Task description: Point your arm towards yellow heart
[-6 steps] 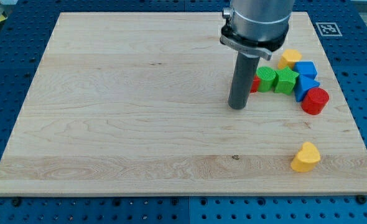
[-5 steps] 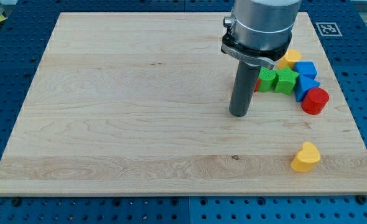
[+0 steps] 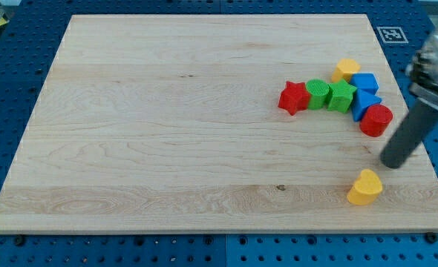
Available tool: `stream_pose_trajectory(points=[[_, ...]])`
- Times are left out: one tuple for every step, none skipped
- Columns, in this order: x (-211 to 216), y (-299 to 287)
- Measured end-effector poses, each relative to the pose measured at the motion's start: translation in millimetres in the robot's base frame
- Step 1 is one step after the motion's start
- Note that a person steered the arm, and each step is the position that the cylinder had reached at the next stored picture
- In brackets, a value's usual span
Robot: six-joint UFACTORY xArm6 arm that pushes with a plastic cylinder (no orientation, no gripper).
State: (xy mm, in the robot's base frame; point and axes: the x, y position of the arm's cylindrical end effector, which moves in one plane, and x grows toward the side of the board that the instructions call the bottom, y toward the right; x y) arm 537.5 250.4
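Near the wooden board's (image 3: 167, 126) bottom right corner, the yellow heart-shaped block (image 3: 364, 187) was found lying flat, its long axis running diagonally, lobes toward the view's upper right. My tip (image 3: 391, 165) was placed just beside it, up and right, nothing held, apparently not touching. A red cylinder block (image 3: 376, 120) was seen above.

Pale wood and matt plastic

The surface (image 3: 167, 111) was light, smooth wood with fine grain lines and a small dark knot, lying on a blue perforated base (image 3: 11, 67) that looked like painted metal. The yellow heart (image 3: 364, 187), red star (image 3: 294, 98), green blocks (image 3: 330, 95), blue blocks (image 3: 364, 93) and red cylinder (image 3: 376, 120) looked like matt plastic. The rod above the tip (image 3: 389, 164) was dark and dull.
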Motion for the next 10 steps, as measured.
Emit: stream_pose_trajectory(points=[[28,32],[64,32],[81,31],[80,23],[81,0],[81,-17],[81,-36],[80,-52],[73,-62],[73,-69]])
